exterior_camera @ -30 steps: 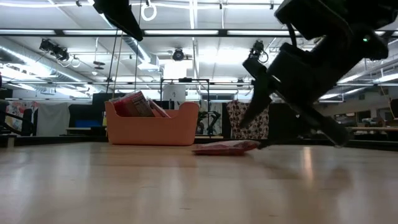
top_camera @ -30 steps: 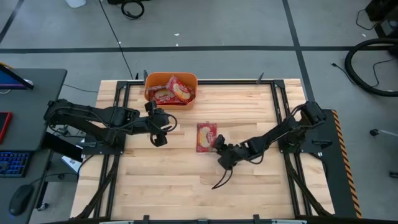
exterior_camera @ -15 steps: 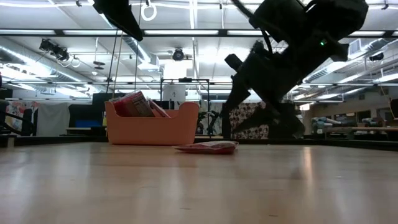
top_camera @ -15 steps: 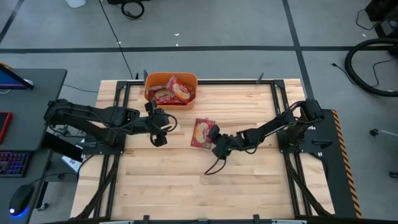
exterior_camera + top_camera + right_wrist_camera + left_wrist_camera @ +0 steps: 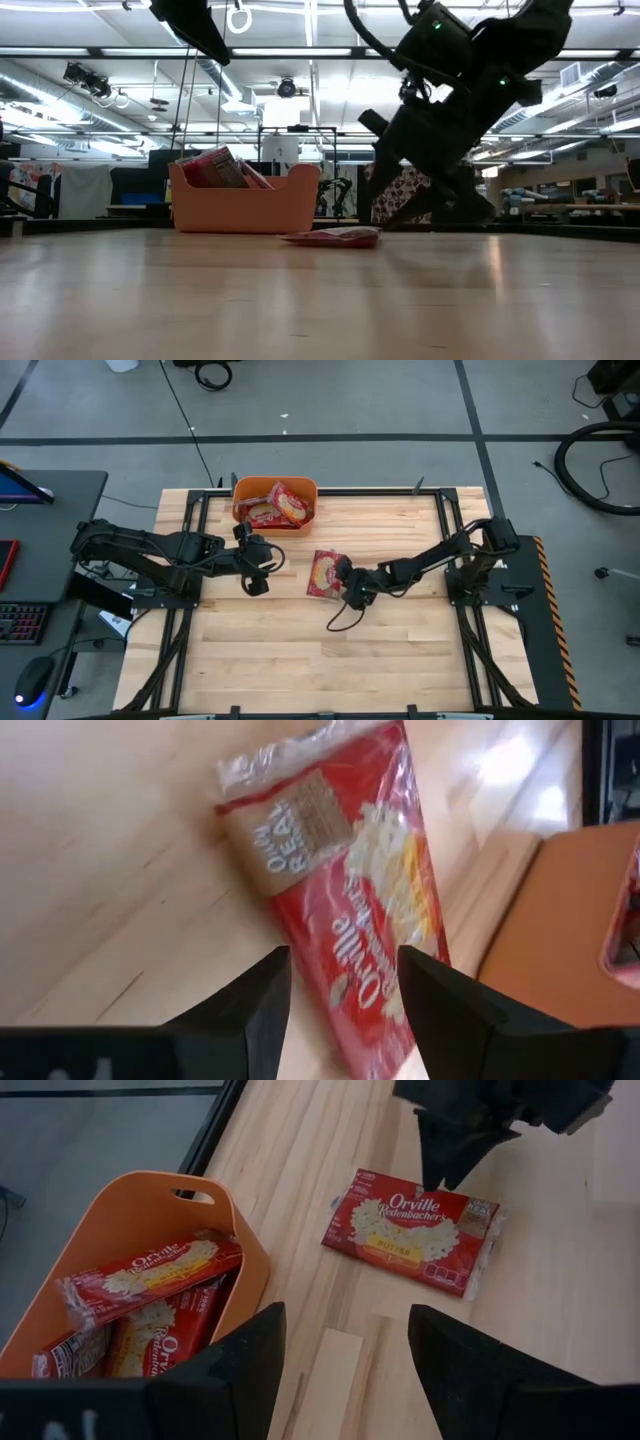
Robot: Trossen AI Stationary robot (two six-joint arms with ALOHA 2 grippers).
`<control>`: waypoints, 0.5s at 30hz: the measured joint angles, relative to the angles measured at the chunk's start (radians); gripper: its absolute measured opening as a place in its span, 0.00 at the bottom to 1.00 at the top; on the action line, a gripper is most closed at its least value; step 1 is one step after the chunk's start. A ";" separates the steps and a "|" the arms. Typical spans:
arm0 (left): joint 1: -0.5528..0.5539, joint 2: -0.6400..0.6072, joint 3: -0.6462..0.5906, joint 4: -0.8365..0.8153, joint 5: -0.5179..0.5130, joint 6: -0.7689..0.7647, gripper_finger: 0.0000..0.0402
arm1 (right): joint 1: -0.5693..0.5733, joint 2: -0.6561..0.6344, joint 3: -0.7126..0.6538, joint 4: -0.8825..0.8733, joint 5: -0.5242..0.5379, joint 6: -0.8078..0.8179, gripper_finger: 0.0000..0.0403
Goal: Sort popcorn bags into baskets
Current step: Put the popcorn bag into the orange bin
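One red popcorn bag (image 5: 325, 573) lies flat on the table, also clear in the left wrist view (image 5: 415, 1230) and the low view (image 5: 333, 237). The orange basket (image 5: 243, 491) stands at the far edge with several red bags (image 5: 280, 505) inside. My right gripper (image 5: 347, 580) is open at the loose bag's right edge, and its wrist view shows the bag (image 5: 340, 890) just beyond the fingers. My left gripper (image 5: 258, 565) is open and hovers left of the bag, near the basket (image 5: 150, 1220). My right gripper's fingertips (image 5: 435, 1170) stand at the loose bag's long edge on the table's right side (image 5: 420, 1192), slanting down from the right. I cannot tell whether they touch it. The bag lies flat on the table.
Bare wooden tabletop (image 5: 300, 650) stretches toward the near edge. A dark cable (image 5: 338, 622) trails below the right gripper. Black frame rails (image 5: 190, 520) run along both sides of the table. A desk with a keyboard and mouse (image 5: 30, 680) stands to the left.
My right gripper has moved toward the far edge and slightly toward the table's left. The loose bag slid left toward the basket and turned a little, then lay still in the last half second. My left arm kept still.
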 joint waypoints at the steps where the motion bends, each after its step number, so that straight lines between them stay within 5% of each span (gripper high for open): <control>1: 0.000 0.000 0.000 0.000 0.000 0.000 0.54 | -0.009 0.013 0.000 0.026 -0.005 -0.015 0.47; 10: 0.000 0.001 0.000 -0.005 0.001 0.000 0.54 | -0.022 0.165 0.007 0.270 0.087 -0.157 0.46; 15: 0.000 0.001 0.000 -0.004 0.000 0.000 0.54 | -0.039 0.172 0.032 0.284 0.035 -0.172 0.40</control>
